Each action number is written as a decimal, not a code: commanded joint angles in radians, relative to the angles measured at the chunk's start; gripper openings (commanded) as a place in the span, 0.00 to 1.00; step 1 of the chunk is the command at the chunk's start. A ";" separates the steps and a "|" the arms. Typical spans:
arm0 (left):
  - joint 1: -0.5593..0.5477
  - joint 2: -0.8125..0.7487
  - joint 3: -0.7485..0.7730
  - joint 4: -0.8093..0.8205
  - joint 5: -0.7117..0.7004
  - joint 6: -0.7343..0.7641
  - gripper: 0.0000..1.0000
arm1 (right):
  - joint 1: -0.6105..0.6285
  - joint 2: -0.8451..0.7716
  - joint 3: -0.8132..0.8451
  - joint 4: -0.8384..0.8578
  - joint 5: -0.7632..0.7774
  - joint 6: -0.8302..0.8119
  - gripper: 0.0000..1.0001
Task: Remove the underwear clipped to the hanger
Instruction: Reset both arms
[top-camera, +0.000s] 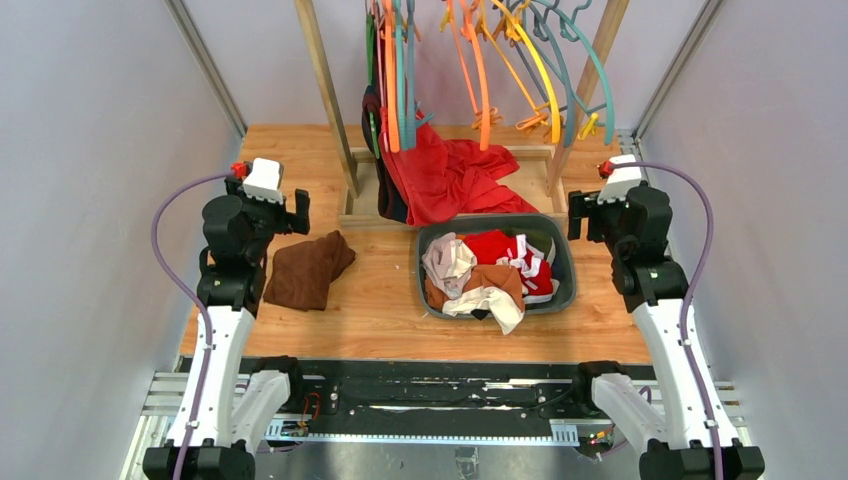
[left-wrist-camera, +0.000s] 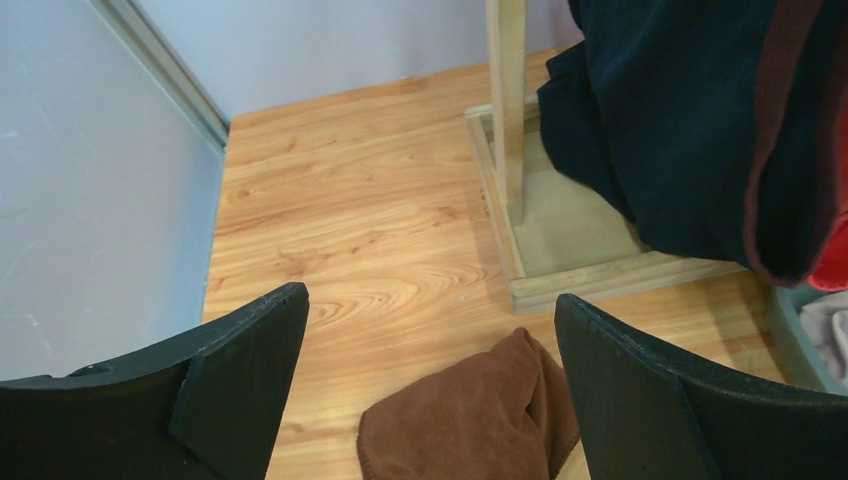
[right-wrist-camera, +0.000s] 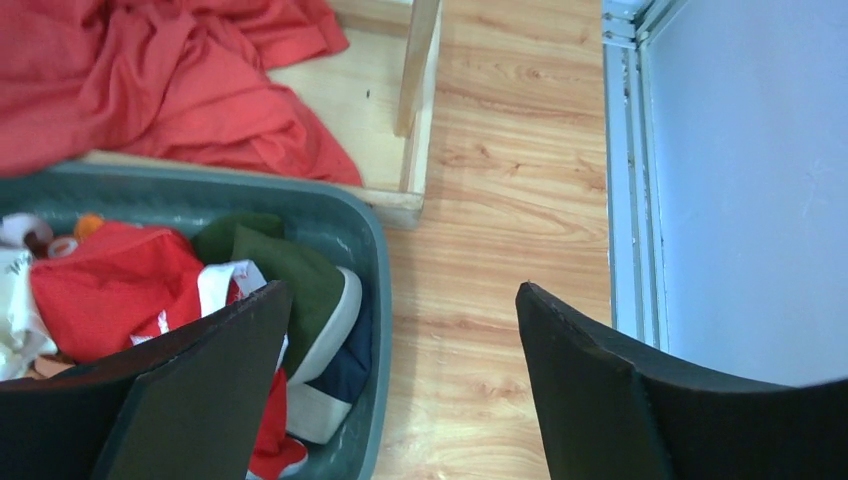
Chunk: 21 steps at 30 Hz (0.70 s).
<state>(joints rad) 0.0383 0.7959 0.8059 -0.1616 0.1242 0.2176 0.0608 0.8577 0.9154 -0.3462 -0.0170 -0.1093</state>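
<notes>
The right gripper (right-wrist-camera: 405, 295) stands released, its flat matte-black fingers spread wide with the basket's edge, some clothes and bare wood grain showing between them. Just to its left sits the rounded grey-green plastic basket (right-wrist-camera: 372, 262). The underwear (top-camera: 490, 270) lies piled in it as soft crumpled briefs: one red with white trim (top-camera: 512, 252), one pale beige (top-camera: 447, 262), one brown with a white waistband (top-camera: 492, 290).

The left gripper (left-wrist-camera: 430, 310) is likewise spread and holds nothing. It hangs over a folded, velvety dark brown cloth (left-wrist-camera: 470, 420) on the smooth wooden table (top-camera: 380, 300).

Behind the basket a large, wrinkled red cloth (top-camera: 450, 175) spills over the base of the pale wooden rack (top-camera: 325, 90). Thin curved orange, teal and yellow hangers (top-camera: 480, 60) hang above.
</notes>
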 joint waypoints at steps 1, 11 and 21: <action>0.016 -0.019 -0.021 0.064 0.084 -0.050 0.98 | -0.015 -0.037 -0.014 0.126 0.079 0.109 0.85; 0.020 -0.107 -0.212 0.351 0.024 -0.206 0.98 | -0.015 -0.074 -0.054 0.171 0.110 -0.003 0.90; 0.020 -0.076 -0.167 0.354 0.163 -0.252 0.98 | -0.015 -0.152 -0.120 0.223 0.099 -0.149 0.91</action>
<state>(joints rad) 0.0502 0.7029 0.5674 0.1783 0.2134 -0.0128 0.0608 0.7189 0.8021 -0.1619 0.0692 -0.1623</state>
